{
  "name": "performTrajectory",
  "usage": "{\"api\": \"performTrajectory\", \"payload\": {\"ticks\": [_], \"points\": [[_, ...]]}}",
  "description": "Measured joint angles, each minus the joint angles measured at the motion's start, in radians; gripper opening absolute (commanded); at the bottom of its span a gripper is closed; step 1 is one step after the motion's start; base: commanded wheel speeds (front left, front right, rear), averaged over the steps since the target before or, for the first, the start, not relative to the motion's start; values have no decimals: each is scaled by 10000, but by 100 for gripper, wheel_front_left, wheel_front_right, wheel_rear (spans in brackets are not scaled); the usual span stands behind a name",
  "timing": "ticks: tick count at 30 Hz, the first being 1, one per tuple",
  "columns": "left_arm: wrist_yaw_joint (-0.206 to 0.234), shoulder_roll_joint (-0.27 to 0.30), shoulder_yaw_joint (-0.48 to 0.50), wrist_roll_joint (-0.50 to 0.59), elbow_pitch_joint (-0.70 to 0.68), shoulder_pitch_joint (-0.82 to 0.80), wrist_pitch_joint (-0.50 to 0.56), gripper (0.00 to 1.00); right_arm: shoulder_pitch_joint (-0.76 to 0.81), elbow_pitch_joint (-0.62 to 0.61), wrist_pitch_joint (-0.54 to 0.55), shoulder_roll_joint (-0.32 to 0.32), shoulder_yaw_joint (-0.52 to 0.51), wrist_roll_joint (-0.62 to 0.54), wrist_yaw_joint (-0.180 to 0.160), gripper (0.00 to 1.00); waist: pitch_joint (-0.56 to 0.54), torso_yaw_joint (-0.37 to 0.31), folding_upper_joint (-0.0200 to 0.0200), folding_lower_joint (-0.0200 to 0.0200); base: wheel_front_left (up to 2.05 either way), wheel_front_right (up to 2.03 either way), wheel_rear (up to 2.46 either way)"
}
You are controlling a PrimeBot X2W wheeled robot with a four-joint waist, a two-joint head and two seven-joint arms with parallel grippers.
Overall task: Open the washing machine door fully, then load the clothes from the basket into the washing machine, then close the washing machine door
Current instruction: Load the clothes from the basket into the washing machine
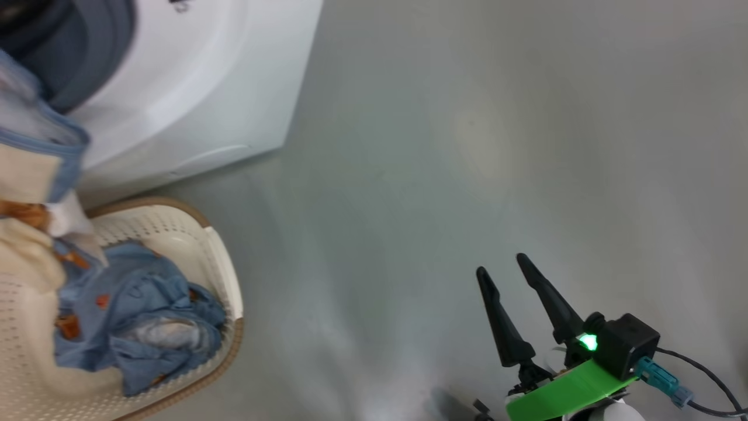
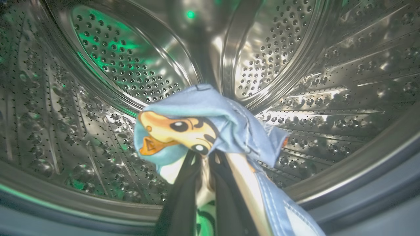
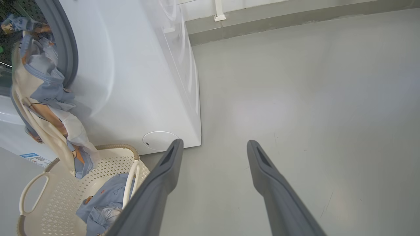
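Left gripper [image 2: 205, 156], pinched on a blue garment [image 2: 203, 111], sat inside the drum [image 2: 131, 65]. The cloth's length trailed back out, apparently down to the basket [image 1: 225, 263], where more clothes [image 1: 140, 310] lay. Right gripper [image 1: 500, 264] hung spread, well apart.

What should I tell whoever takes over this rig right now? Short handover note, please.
Left gripper: shut on a light-blue garment, inside the drum of the washing machine.
Right gripper: open, empty, over bare floor.
The garment's tail hangs out of the opening toward the basket; more blue clothes lie in the basket.
Done: machine open, one garment partly in.
Left: release it fully inside, load the rest, close the door.
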Motion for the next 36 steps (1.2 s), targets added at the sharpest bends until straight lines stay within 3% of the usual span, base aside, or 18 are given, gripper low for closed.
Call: {"api": "performTrajectory", "payload": {"ticks": [11,13,21,22,23,24,25,26,36], "points": [[105,610,-105,249,1363,-2832,-67,0,-145,-69,0,21,548,2,0,100,1126,-721,0,0,0,0,0],[293,642,44,161,1519,-3276,-201,0,-171,-69,0,25,673,2,0,100,1270,-822,0,0,0,0,0],[512,876,-113,288,2339,-4156,-380,0,-343,-77,0,44,802,2,0,100,1721,-1028,0,0,0,0,0],[516,853,-157,290,2514,-4154,-330,6,-343,-67,0,44,798,2,0,100,1727,-1011,0,0,0,0,0],[558,828,-215,326,2667,-4154,-284,28,-347,-54,0,46,796,4,0,100,1723,-983,0,0,0,0,0],[587,805,-268,366,2769,-4154,-280,38,-352,-46,0,46,792,8,0,100,1710,-947,0,0,0,0,0],[600,779,-314,376,2840,-4154,-284,80,-360,-44,0,46,786,33,0,100,1688,-902,0,0,0,0,0],[629,742,-355,384,2930,-4154,-297,100,-374,-38,0,46,780,63,0,100,1657,-855,0,0,0,0,0],[1126,-339,-539,414,3682,-4006,-399,100,-560,161,0,44,474,-17,0,100,1142,-177,0,0,0,0,0]]}}
